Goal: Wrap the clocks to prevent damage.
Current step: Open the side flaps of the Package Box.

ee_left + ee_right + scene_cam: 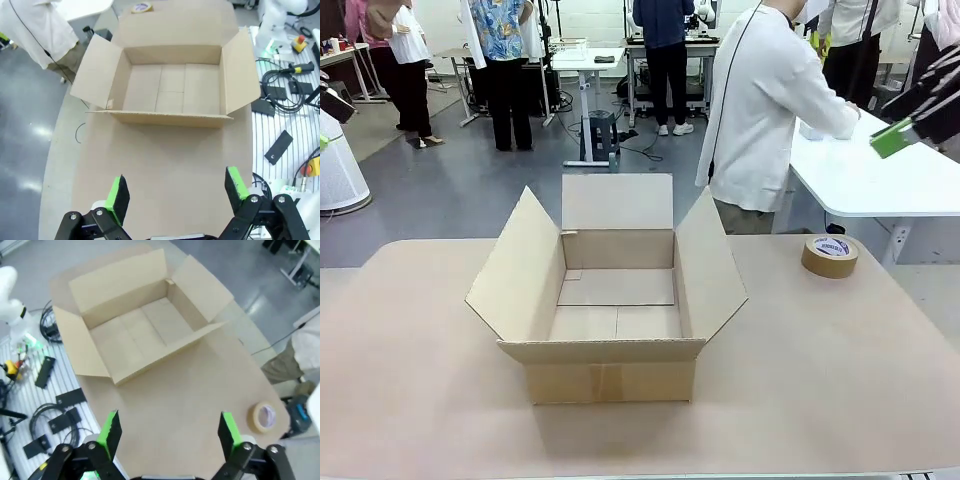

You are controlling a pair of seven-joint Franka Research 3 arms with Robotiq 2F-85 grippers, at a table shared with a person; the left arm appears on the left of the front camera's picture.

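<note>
My L gripper hangs over the table, jaws wide, nothing betw. the pads. R gripper same: wide, holding nothing, above the table w/ tape roll near. Cardboard box sits mid-table, all flaps open, brown bottom showing. Tape roll lies flat to the box's right, apart from it. Person stands across, back to me, at a white table. Clocks: can't tell where.
</note>
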